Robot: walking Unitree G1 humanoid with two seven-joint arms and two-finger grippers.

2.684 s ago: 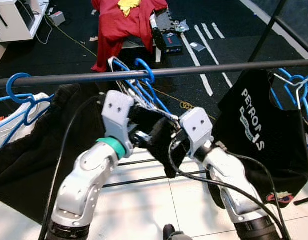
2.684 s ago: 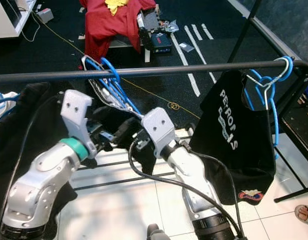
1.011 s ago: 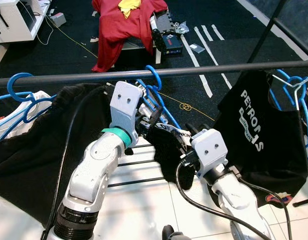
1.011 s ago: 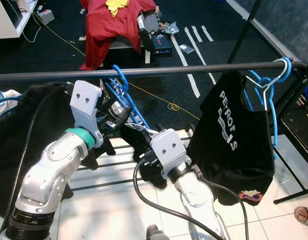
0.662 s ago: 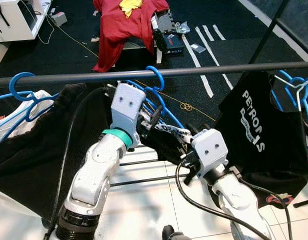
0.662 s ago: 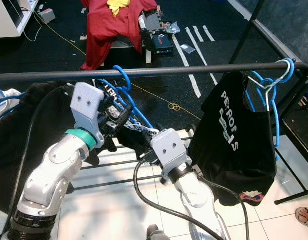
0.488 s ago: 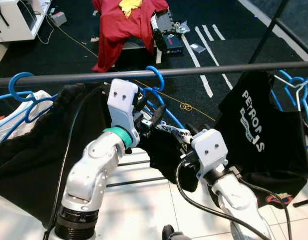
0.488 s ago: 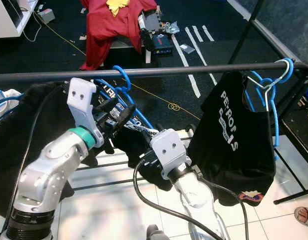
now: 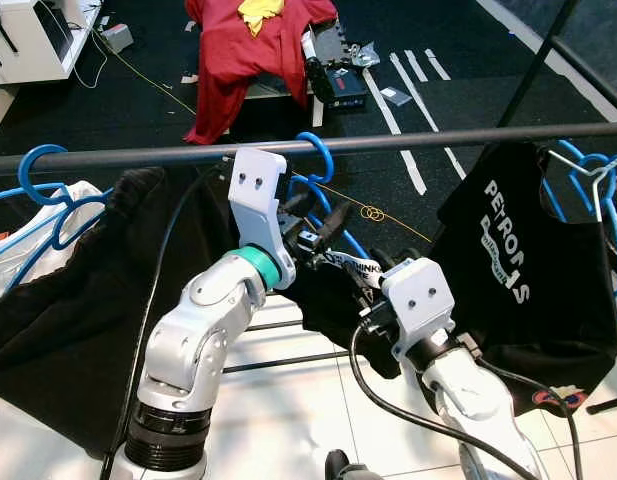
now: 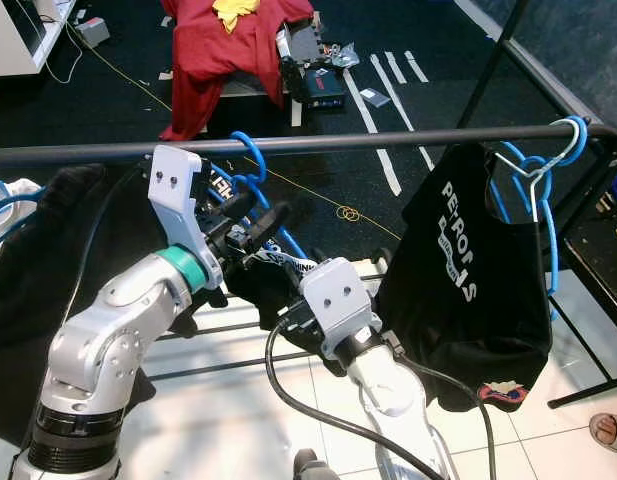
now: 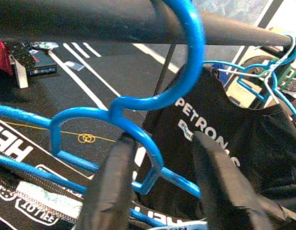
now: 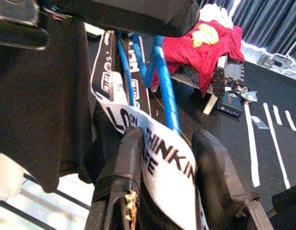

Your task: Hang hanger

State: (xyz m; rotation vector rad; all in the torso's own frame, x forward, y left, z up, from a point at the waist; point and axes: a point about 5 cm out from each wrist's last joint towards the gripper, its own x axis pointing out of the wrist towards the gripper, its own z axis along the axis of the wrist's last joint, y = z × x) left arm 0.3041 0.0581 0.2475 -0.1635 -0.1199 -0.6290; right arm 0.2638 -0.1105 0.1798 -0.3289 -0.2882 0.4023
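Left eye view: left gripper (image 9: 310, 222) raised (fingers parted) beside blue hanger (image 9: 318, 160).

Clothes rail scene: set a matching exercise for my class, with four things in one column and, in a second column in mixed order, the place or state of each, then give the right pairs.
Things:
1. blue hanger
2. black printed T-shirt
3. red garment
4. left claw

Places or states:
A. draped over something on the dark floor beyond the rail
B. hook over the dark rail, near its middle
C. open, fingers near the blue hanger's neck
D. hanging at the rail's right end

Pairs: 1-B, 2-D, 3-A, 4-C
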